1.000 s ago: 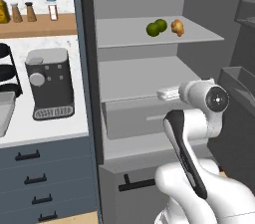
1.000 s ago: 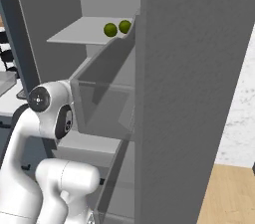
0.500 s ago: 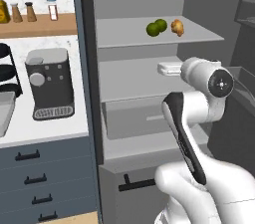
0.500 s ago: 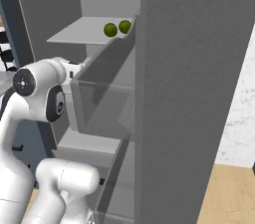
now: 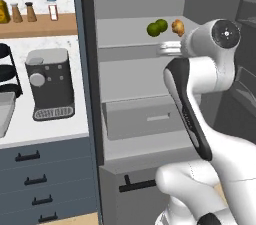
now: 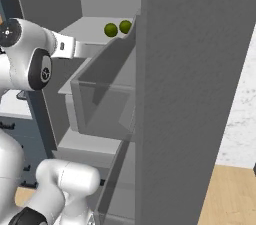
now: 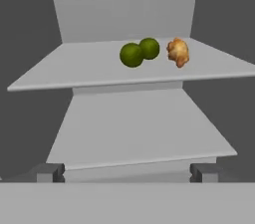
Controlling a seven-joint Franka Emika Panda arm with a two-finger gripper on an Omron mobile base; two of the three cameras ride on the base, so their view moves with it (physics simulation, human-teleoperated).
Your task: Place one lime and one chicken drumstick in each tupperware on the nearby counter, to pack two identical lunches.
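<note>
Two limes (image 5: 154,29) (image 7: 131,55) lie side by side on the upper shelf of the open fridge, the second lime (image 7: 149,48) just behind the first. A golden-brown chicken drumstick (image 5: 177,27) (image 7: 178,52) rests right of them. My gripper (image 5: 164,48) (image 6: 96,50) (image 7: 128,172) hovers in front of that shelf, slightly below its edge, pointing in. It is open and holds nothing, still short of the food. Both limes (image 6: 111,30) show from the right. A corner of the light-grey tupperware tray (image 5: 4,113) sits on the white counter (image 5: 55,130) at far left.
A coffee machine (image 5: 49,84) stands on the counter beside a black tiered rack (image 5: 5,71). A wooden shelf (image 5: 37,23) holds bottles above. The fridge has a lower shelf and a drawer (image 5: 145,119). The open fridge door (image 6: 195,94) stands close on the right.
The arm has lifted, carrying the gripper up from the lower shelf's height to the upper shelf's edge. The jaws stayed open. Limes and drumstick have not moved.
</note>
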